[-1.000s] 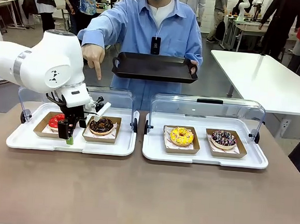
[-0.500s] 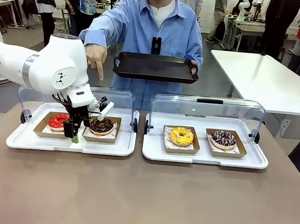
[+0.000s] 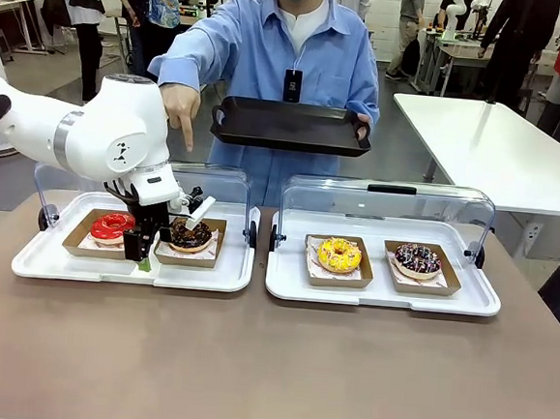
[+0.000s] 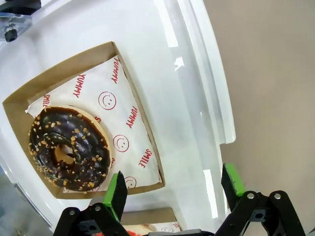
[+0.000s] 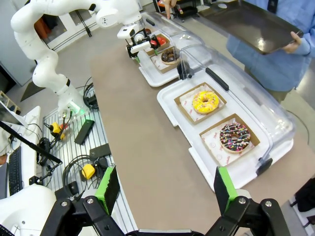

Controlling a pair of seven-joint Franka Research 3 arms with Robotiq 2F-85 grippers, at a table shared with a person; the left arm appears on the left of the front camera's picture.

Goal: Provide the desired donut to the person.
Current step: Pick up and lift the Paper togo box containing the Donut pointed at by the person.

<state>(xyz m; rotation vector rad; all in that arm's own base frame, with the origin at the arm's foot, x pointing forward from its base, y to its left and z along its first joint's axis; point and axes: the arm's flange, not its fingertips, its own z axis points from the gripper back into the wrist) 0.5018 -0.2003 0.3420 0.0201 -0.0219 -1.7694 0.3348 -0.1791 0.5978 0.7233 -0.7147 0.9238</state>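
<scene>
Right gripper (image 5: 165,188) is hanging well back from the table, jaws apart, holding nothing. Left gripper (image 3: 141,254) is hovering over the left white tray (image 3: 62,265), jaws apart. It is just beside the chocolate donut (image 3: 190,234), which is lying ungripped in its cardboard box (image 3: 218,239). Beyond, the person (image 3: 254,52) is pointing a hand (image 3: 177,104) down toward it, apparently choosing it, and holding out a black tray (image 3: 289,126). Grasp, lift and delivery are all outstanding.

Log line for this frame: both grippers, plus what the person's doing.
left gripper: open, over white tray beside chocolate donut | right gripper: open, high over table | person: pointing down, holding black tray
</scene>
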